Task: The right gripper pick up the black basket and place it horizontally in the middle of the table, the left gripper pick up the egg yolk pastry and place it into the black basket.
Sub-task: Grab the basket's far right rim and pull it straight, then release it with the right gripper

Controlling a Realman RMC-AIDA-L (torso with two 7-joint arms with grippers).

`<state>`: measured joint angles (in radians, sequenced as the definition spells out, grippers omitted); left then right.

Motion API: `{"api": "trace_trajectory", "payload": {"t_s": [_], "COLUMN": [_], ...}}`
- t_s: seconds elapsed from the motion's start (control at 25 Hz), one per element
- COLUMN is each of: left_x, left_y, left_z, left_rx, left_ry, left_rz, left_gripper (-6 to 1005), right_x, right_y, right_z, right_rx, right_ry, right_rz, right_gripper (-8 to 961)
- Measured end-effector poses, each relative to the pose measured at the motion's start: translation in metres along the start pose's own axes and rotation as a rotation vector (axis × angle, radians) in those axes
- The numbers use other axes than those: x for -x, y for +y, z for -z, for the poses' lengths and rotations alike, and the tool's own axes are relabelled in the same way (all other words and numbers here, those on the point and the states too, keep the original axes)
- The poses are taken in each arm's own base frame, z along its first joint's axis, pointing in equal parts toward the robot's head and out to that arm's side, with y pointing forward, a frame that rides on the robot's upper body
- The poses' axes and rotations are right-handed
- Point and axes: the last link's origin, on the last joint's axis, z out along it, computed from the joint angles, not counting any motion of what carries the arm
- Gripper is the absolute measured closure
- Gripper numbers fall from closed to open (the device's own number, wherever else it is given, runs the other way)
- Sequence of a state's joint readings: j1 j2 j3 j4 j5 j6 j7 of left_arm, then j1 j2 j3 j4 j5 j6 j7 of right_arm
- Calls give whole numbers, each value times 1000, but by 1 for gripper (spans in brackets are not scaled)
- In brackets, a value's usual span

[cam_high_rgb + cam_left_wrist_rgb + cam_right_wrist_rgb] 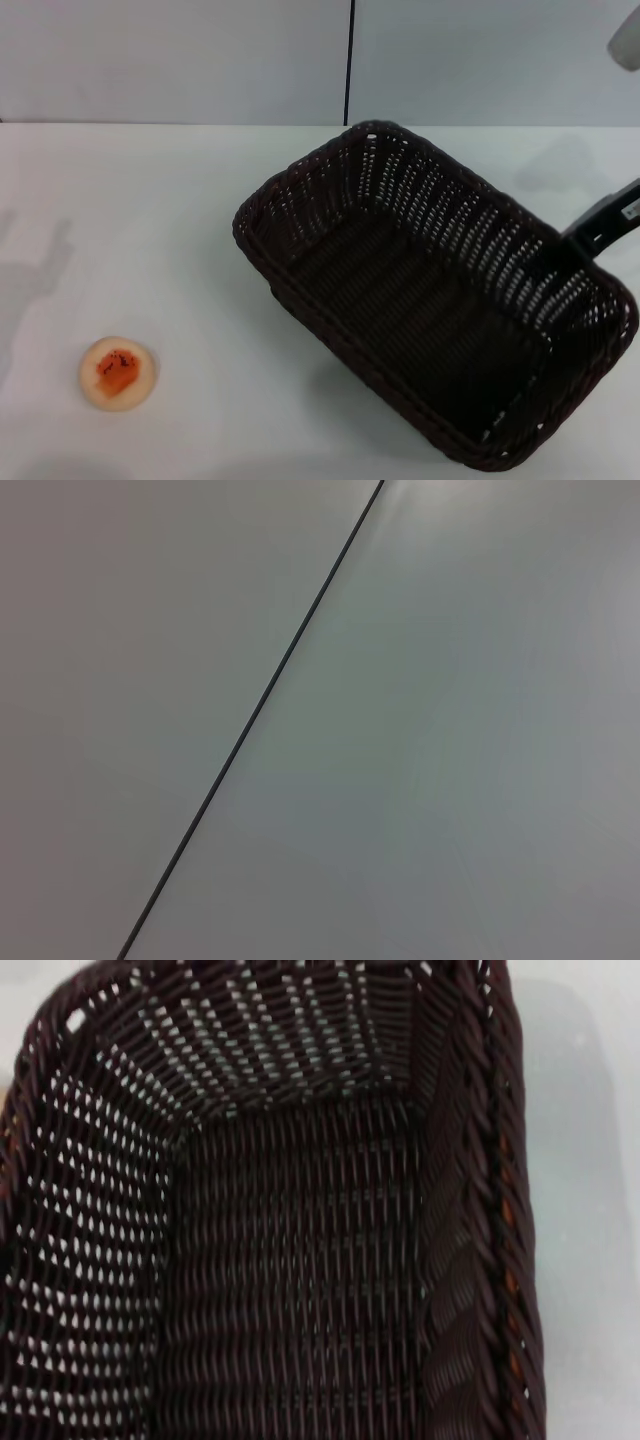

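Note:
The black basket (pixel 430 300) is large, dark and woven. It lies at a diagonal on the right half of the white table (pixel 200 220), with a soft shadow under its near-left side. My right gripper (pixel 572 243) reaches in from the right and is shut on the basket's far-right rim. The right wrist view looks down into the basket's inside (pixel 290 1290). The egg yolk pastry (pixel 118 373), pale cream with an orange-red centre, lies flat on the table at the near left, well apart from the basket. My left gripper is out of view.
A grey wall with a dark vertical seam (pixel 349 60) stands behind the table. The left wrist view shows only that wall and seam (pixel 250 715). A pale object (pixel 627 40) sits at the top right corner of the head view.

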<state>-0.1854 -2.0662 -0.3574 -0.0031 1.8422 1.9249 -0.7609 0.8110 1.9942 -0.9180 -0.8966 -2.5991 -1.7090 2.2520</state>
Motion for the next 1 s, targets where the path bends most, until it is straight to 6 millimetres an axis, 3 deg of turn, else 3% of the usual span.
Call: {"api": "trace_trajectory", "payload": {"t_s": [0.44, 0.72, 1.0], "left_x": [1, 0, 1], "left_y": [0, 0, 0], "left_z": [0, 0, 0], "left_rx": [-3, -3, -3], "left_ry": [-3, -3, -3], "left_rz": [0, 0, 1], "left_gripper": [184, 184, 184], "right_x": [9, 16, 29], "right_y": [5, 20, 28], "right_z": [35, 54, 67], "right_rx": [128, 208, 156], "right_ry": [-302, -484, -449], "right_rz": [56, 281, 440], "right_gripper": [798, 783, 767]}}
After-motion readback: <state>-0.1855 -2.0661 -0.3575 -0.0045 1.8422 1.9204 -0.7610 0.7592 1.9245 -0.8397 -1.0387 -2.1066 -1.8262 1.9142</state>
